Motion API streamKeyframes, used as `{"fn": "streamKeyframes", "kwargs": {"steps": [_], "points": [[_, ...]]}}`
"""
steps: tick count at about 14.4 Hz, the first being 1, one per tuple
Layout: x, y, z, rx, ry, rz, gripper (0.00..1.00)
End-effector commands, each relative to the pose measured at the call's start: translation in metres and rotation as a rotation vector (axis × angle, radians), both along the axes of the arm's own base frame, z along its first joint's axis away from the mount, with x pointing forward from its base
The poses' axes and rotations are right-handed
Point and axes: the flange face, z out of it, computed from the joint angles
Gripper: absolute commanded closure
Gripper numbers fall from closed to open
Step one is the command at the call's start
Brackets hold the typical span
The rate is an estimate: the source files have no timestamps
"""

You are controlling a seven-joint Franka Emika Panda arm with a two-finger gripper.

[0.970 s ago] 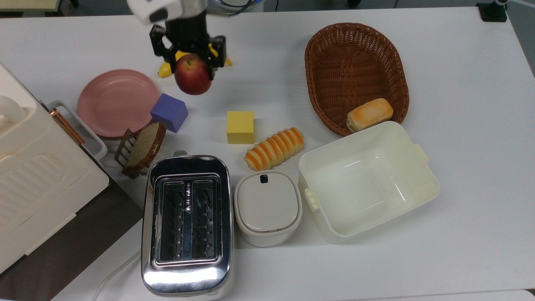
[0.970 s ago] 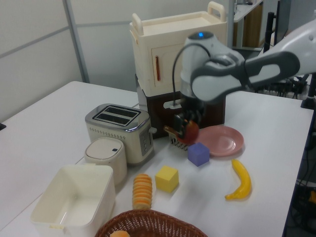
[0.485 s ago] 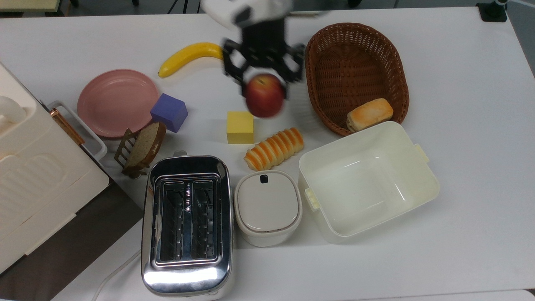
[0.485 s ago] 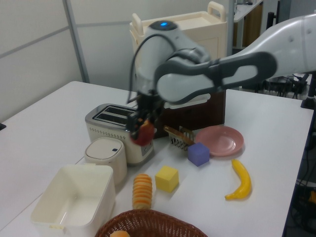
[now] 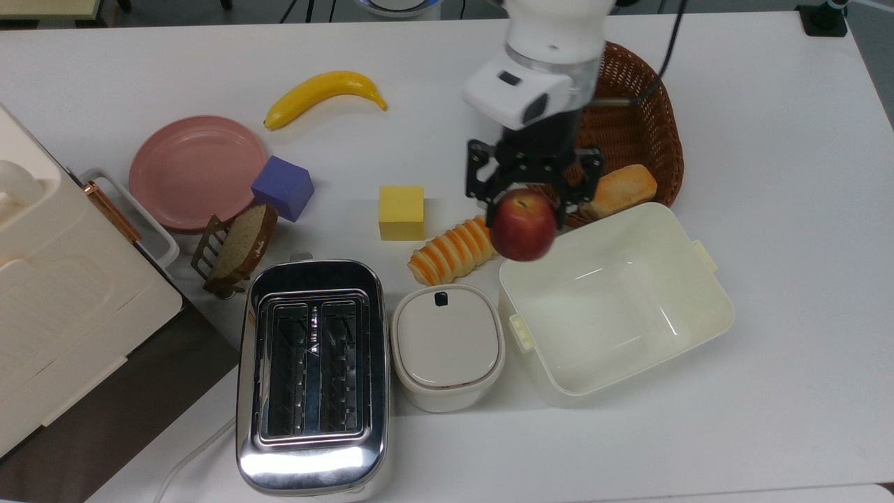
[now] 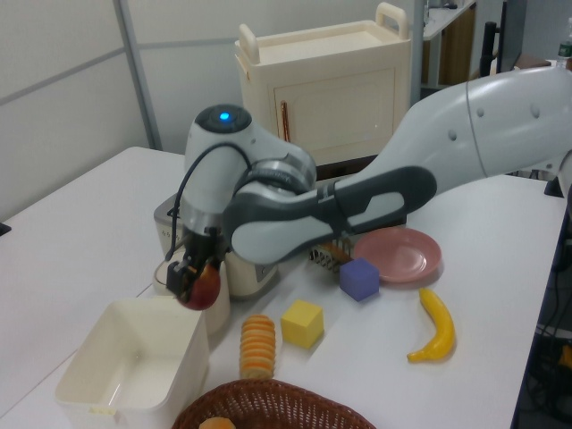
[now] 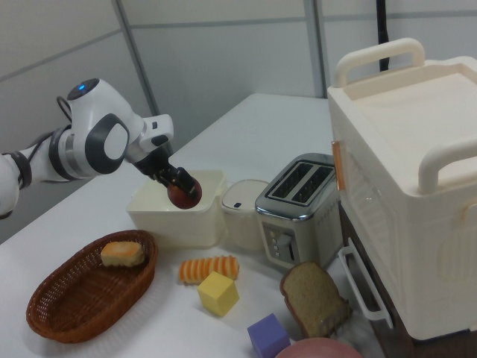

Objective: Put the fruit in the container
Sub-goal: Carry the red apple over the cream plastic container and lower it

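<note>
End effector clamped on fruit, carried in air at container rim corner, near striped bread. Transport step underway. Next: shift over tub's open middle, lower, release. Judged halfway.

Top view: tub lower right, basket just above it holding a bun. Pot left of tub, toaster left of pot. Fruit in gripper over tub's upper-left corner. Banana upper left.
</note>
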Motion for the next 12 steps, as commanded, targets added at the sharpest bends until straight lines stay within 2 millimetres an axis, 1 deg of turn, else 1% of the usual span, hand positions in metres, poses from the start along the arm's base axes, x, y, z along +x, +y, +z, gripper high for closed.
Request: {"fn": "streamKeyframes", "kwargs": {"steps": [1, 5, 7, 8, 9, 10, 11, 12], "points": [[0.007, 0.019, 0.007, 0.001, -0.086, 0.033, 0.72], [0.013, 0.026, -0.001, -0.017, -0.134, 0.066, 0.72], [0.017, 0.028, -0.016, -0.034, -0.135, 0.081, 0.72], [0.018, 0.029, -0.02, -0.046, -0.138, 0.092, 0.72], [0.019, 0.033, -0.035, -0.068, -0.126, 0.11, 0.72], [0.019, 0.042, -0.05, -0.092, -0.114, 0.135, 0.72], [0.018, 0.046, -0.057, -0.102, -0.108, 0.149, 0.72], [0.018, 0.046, -0.058, -0.103, -0.107, 0.15, 0.72]]}}
